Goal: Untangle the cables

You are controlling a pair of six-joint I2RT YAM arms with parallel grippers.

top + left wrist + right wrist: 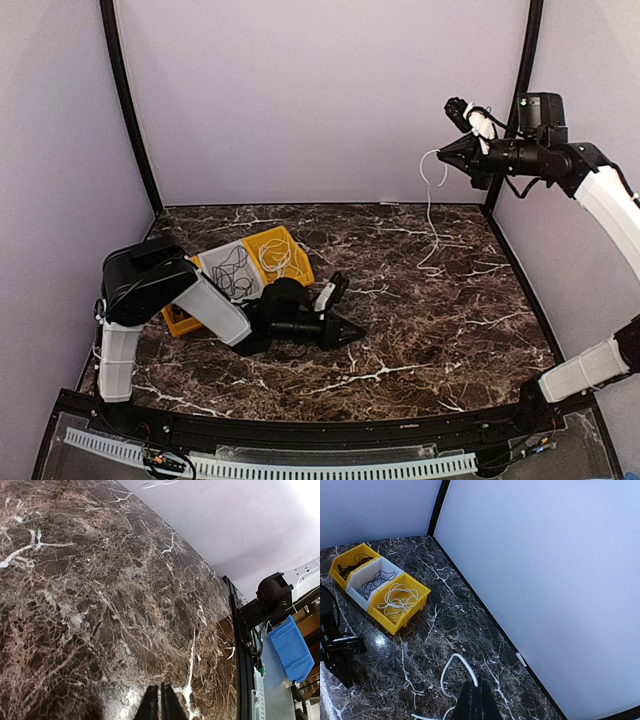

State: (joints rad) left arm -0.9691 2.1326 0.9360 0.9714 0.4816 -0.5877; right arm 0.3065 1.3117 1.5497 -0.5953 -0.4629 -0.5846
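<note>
My right gripper point(441, 155) is raised high at the back right, shut on a white cable point(429, 205) that hangs down to the marble table and ends in loose curls there. In the right wrist view the cable point(451, 661) loops out from the shut fingertips of the gripper point(477, 685). My left gripper point(358, 335) lies low over the table's middle, shut and empty; its wrist view shows the gripper point(161, 689) closed over bare marble. Other cables lie in three bins: white ones point(396, 600), dark grey ones point(376, 580), black ones point(347, 566).
The three bins stand in a row at the left: yellow bin point(297, 262), grey-white bin point(218, 258), yellow bin point(178, 322) partly behind my left arm. Black frame posts and pale walls close the back and sides. A blue bin point(292, 649) sits off the table.
</note>
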